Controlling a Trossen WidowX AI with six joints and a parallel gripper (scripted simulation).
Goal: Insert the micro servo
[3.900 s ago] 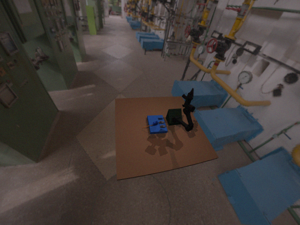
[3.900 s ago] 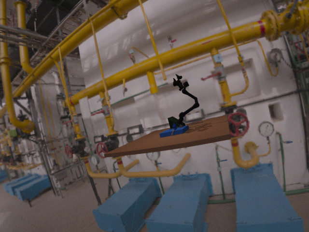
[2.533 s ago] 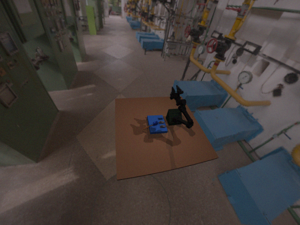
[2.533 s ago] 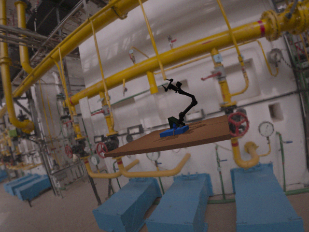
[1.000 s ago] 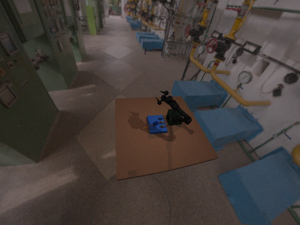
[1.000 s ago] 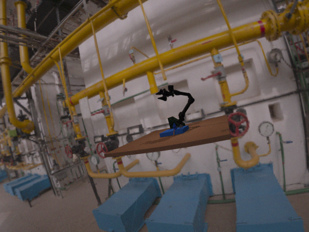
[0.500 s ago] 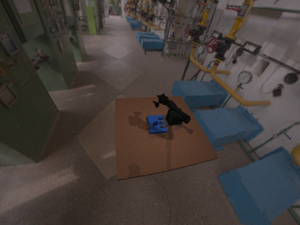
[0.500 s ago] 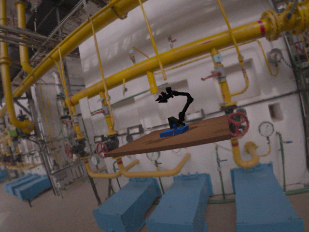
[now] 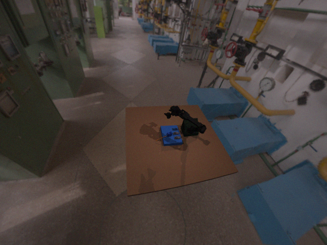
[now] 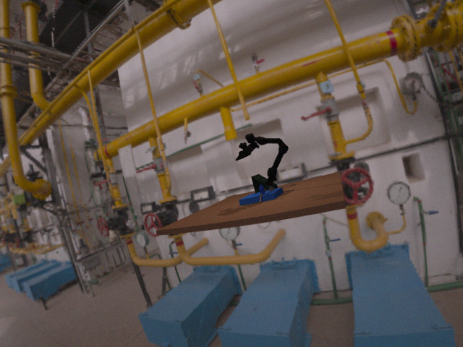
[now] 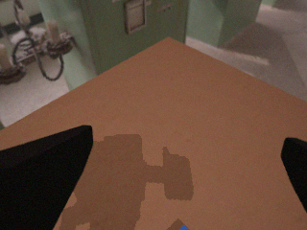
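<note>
The blue deck [image 9: 172,143] [image 10: 247,200] lies on the brown table top; a small blue tip, which looks like its corner, shows at the bottom edge of the wrist view [image 11: 183,228]. The loose servo [image 9: 169,133] [image 10: 261,187] is a small blue block on top of the deck, and its orange cable [image 9: 160,139] runs out past the deck's left edge in the top view. Its exact tilt is too small to tell. Dark fittings sit along the deck's arm side; which spot is the empty pocket cannot be told. My gripper [image 9: 166,115] [image 10: 238,152] [image 11: 185,140] is open and empty, well above the deck.
The brown table top [image 9: 147,168] [image 10: 209,220] [image 11: 230,110] carries the deck and the arm's base. The base is a dark green block [image 9: 189,129] [image 10: 257,182], close beside the deck. Shadows of the arm fall across the table top. Blue covers and pipes stand beyond the table.
</note>
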